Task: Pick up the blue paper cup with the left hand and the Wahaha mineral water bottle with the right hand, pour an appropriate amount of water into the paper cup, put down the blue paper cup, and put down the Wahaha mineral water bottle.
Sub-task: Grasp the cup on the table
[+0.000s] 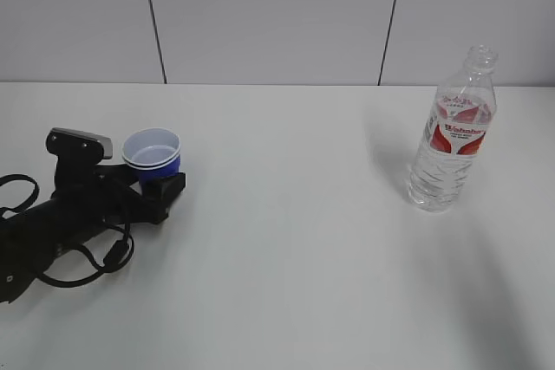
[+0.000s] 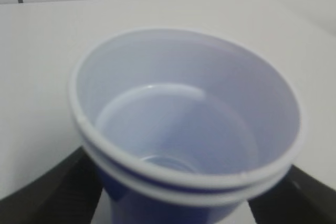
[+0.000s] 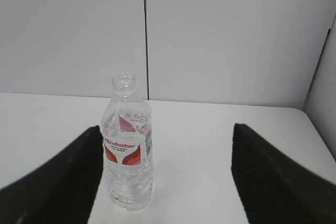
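On a white counter, the left hand lies low at the near left, its jaws spread wide around the base of the blue paper cup. The cup stands upright between them; whether they touch it cannot be told. Its white inside looks empty. Farther right, the Wahaha mineral water bottle stands upright, uncapped, with clear water visible in its lower part. The right hand holds its jaws wide, nothing gripped, the bottle ahead near the left finger.
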{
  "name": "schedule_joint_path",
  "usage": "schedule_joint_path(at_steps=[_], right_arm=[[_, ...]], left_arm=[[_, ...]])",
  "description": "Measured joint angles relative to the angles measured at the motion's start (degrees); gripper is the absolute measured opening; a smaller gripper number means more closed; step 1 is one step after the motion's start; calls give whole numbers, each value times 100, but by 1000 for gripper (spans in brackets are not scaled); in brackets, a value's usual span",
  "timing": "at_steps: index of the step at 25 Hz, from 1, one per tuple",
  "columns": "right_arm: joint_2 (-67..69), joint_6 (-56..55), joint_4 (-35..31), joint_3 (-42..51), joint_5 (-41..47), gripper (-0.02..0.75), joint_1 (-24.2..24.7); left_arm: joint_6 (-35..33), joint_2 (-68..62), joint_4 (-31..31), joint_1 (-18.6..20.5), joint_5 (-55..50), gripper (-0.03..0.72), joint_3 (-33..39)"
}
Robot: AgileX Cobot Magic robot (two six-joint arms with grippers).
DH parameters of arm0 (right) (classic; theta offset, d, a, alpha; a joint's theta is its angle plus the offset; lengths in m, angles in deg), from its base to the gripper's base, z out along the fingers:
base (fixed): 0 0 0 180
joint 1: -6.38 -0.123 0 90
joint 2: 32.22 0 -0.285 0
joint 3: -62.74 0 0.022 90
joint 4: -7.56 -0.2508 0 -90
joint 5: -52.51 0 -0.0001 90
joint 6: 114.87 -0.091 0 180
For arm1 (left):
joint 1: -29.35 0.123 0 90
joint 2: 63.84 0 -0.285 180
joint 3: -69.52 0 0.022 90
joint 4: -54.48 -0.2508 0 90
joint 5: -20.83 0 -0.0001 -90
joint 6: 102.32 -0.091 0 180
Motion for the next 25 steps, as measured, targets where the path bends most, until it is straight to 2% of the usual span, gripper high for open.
schedule_joint_path(at_steps=[7, 18, 25], right_arm=[[0, 0, 0, 0, 0, 568, 0], [0, 0, 0, 0, -21, 568, 0], [0, 0, 0, 0, -30, 568, 0]], left_arm=[[0, 0, 109, -10, 0, 615, -66], [0, 0, 155, -10, 0, 511, -66], [0, 0, 145, -20, 0, 501, -66]])
